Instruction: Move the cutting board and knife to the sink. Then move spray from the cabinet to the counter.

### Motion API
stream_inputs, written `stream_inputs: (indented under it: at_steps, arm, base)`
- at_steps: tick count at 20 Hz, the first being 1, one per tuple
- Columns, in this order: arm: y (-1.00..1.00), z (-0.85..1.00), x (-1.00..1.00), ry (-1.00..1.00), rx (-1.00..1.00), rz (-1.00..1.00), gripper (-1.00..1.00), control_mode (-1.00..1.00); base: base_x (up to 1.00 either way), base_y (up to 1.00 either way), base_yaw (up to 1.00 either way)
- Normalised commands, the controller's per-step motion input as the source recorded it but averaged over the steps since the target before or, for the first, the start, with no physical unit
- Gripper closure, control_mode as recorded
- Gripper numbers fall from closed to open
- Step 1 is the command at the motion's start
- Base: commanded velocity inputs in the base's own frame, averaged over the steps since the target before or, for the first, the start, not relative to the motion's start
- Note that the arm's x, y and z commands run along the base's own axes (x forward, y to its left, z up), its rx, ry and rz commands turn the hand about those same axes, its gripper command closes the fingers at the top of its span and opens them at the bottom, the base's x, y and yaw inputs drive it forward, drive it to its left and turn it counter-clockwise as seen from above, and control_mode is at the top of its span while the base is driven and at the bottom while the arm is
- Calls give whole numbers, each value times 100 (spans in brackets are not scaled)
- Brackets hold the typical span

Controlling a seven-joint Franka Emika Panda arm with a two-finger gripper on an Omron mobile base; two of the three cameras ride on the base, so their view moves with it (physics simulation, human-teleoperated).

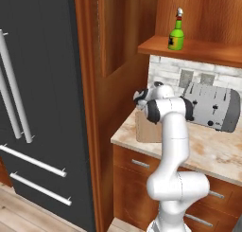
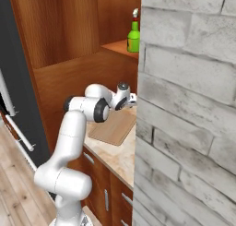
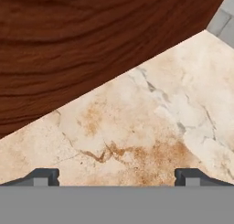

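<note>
the end effector (image 3: pixel 117 176) is wide open and holds nothing, just above the bare worktop (image 3: pixel 137 127) by the wood wall. the cutting board (image 2: pixel 113 127) lies flat on the worktop, left of the toaster (image 1: pixel 212 105). the spray (image 1: pixel 176 34) stands on the cabinet shelf (image 1: pixel 198 50) above the toaster.

One spray bottle (image 1: pixel 176 35) on the cabinet shelf (image 1: pixel 198 49), one toaster (image 1: pixel 212 106), one cutting board (image 2: pixel 113 127), one fridge (image 1: pixel 42 108), beside the toaster
</note>
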Motion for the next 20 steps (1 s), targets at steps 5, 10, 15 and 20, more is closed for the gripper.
stream_inputs:
  at_steps: [5, 10, 15, 20]
  arm:
    - [0, -48, 11, 3, 0, 0, -100, -100]
    - [4, -96, -58, 4, -12, 0, -100, -100]
    - [11, -100, -100, -1, -19, 0, -100, -100]
    - [14, -100, -100, -29, -16, 0, -100, -100]
  base:
    - [0, 0, 0]
    - [0, 0, 0]
    - [0, 0, 0]
    - [0, 0, 0]
